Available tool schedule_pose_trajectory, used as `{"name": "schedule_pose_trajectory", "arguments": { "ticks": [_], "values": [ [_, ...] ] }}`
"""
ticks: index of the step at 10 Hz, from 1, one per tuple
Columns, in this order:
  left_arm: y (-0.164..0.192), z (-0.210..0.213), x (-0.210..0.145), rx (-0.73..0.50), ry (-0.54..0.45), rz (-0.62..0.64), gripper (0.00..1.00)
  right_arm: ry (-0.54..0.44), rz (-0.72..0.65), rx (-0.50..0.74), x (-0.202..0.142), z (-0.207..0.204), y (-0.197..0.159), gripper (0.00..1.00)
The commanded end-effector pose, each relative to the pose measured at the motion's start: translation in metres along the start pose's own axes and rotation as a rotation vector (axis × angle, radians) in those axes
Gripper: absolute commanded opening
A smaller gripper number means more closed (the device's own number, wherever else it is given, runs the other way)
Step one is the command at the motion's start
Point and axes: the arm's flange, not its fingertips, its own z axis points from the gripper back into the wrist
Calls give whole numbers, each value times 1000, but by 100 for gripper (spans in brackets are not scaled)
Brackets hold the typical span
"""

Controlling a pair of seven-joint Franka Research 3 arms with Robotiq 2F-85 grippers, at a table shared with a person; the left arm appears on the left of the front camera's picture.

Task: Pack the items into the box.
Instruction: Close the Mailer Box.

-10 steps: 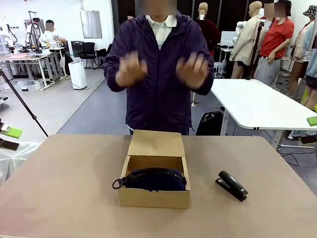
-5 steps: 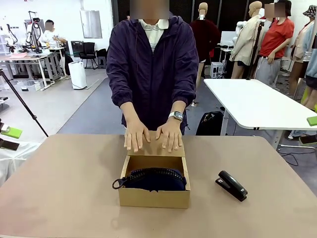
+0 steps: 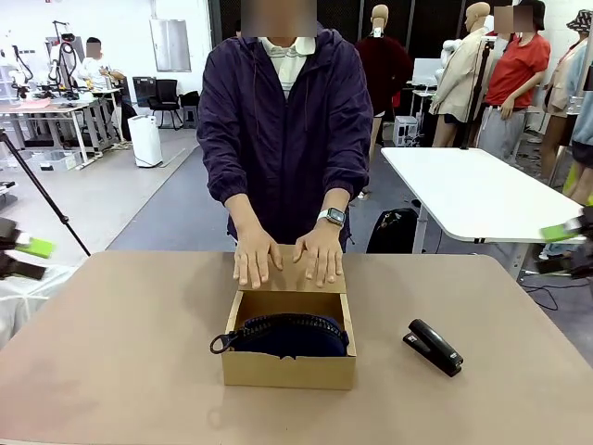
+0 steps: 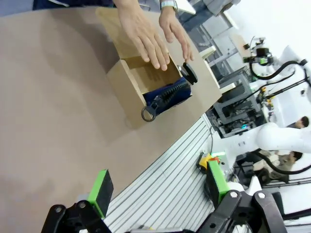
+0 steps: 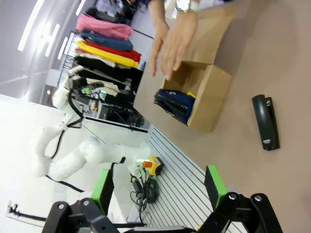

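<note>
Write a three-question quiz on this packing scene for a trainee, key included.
1. True or false: the navy pouch lies inside the box.
2. Where do the person's hands rest? A) flat on the box's open flap B) on the bare table C) on the pouch
3. Fill in: in the front view, the black stapler lies on the table to the box's ___.
Key: 1 true; 2 A; 3 right.

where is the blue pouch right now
In the front view the pouch sits inside the open cardboard box at mid-table, its ring pull poking over the left wall; a stapler lies right of the box.
</note>
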Motion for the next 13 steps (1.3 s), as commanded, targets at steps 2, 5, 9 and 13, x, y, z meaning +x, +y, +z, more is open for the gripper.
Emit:
{"name": "schedule_pose_trajectory", "arguments": {
  "ticks": [2,5,9,13],
  "values": [
    [42,-100,51,-46,-74,-4,100,69,-9,-59,56,-95,-33,100],
    [92,-172,61,-77,-112,92,100,-10,18,-11,75,-150,-59,100],
    [74,-168,47,-41,-72,92,100,77,-21,-33,66,-157,-55,100],
    [169,-259,149,-69,-119,239,100,5,-129,42,142,-197,-98,100]
  ]
}}
